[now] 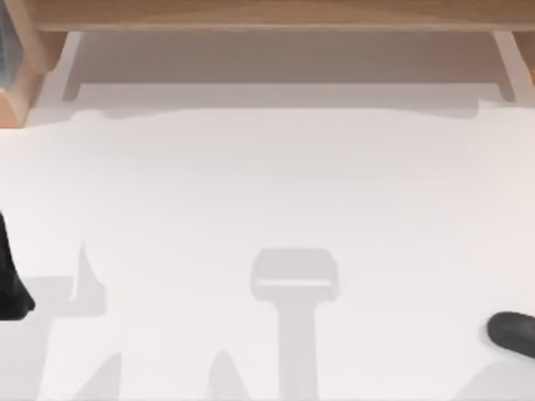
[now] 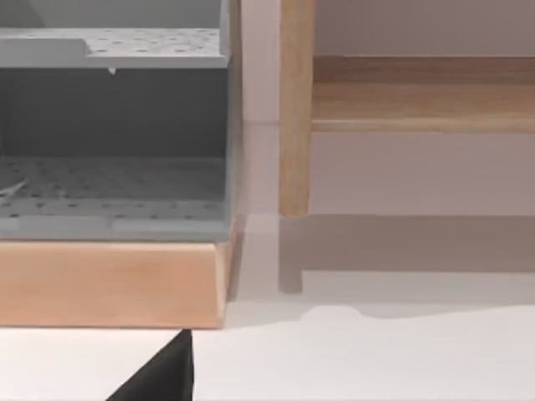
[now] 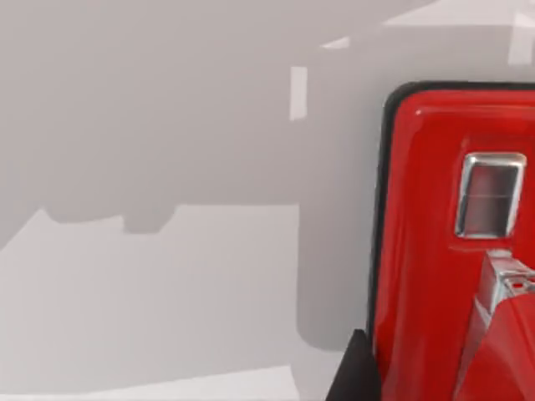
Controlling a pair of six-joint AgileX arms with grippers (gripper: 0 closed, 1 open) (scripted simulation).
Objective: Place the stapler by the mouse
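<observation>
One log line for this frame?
stapler: close under right wrist camera | mouse: table right edge | left arm: table left edge | placement: not confirmed

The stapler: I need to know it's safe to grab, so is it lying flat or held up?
Cannot tell: the right wrist view shows the stapler close up, without its underside.

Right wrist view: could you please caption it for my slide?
Close view of the red stapler, black-edged with a metal plate, above the shadowed white table.
</observation>
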